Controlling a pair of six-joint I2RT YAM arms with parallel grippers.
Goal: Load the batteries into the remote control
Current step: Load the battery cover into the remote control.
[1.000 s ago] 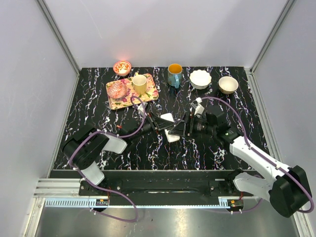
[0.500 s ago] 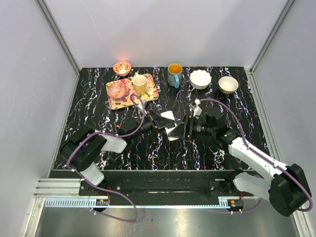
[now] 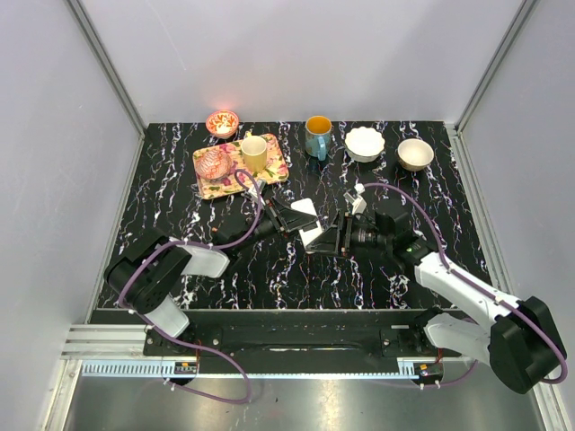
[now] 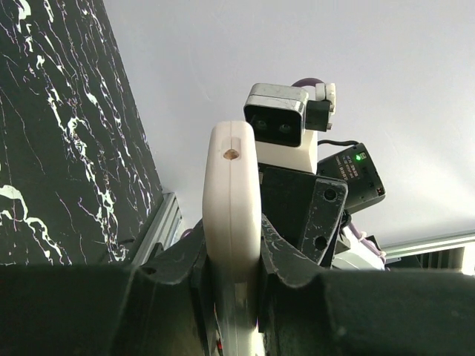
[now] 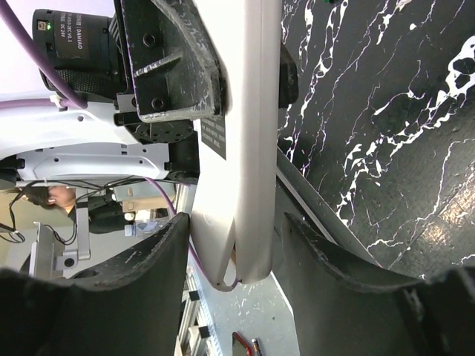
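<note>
The white remote control [image 3: 306,211] hangs above the middle of the table, with my left gripper [image 3: 289,220] shut on it. In the left wrist view the remote control [image 4: 231,185] stands edge-on, pinched between both jaws of my left gripper [image 4: 234,248]. My right gripper [image 3: 325,238] faces it from the right. In the right wrist view the remote control [image 5: 252,148] reaches down between the open jaws of my right gripper [image 5: 236,222]. A thin white flap [image 5: 211,245] splays off the remote's end towards one finger. A gap shows at the other finger. I cannot make out the batteries.
A floral tray [image 3: 269,171] at the back left carries a yellow cup [image 3: 254,153] and a pink glass dish [image 3: 213,163]. Behind it is a small red bowl [image 3: 222,122]. A blue mug [image 3: 317,136], a white bowl [image 3: 365,143] and a beige bowl [image 3: 415,153] line the back edge.
My right gripper has moved left onto the remote's end and its jaws have narrowed around it. The left gripper has kept its hold, shifting slightly away from me.
</note>
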